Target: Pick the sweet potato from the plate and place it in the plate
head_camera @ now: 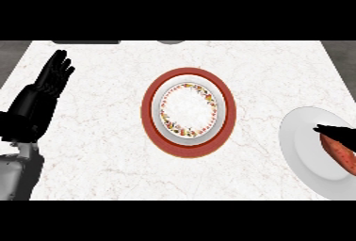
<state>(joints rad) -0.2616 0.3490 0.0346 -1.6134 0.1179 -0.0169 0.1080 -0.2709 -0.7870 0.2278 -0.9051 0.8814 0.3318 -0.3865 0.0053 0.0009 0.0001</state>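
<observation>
**Right fingers on the sweet potato**

My right hand [335, 131] shows only dark fingers lying straight along the sweet potato [341, 156], touching it on the white plate [297, 141]; not curled round it. My left hand [49, 80] rests open, fingers up. Two plates: the patterned plate [188, 109] sits on one red mat [154, 127].

Counter [104, 141] veined marble, apparently matt

My left hand [43, 92] rests open at the left of the frame, fingers up. My right hand [335, 131] shows only fingers at the right edge.
</observation>
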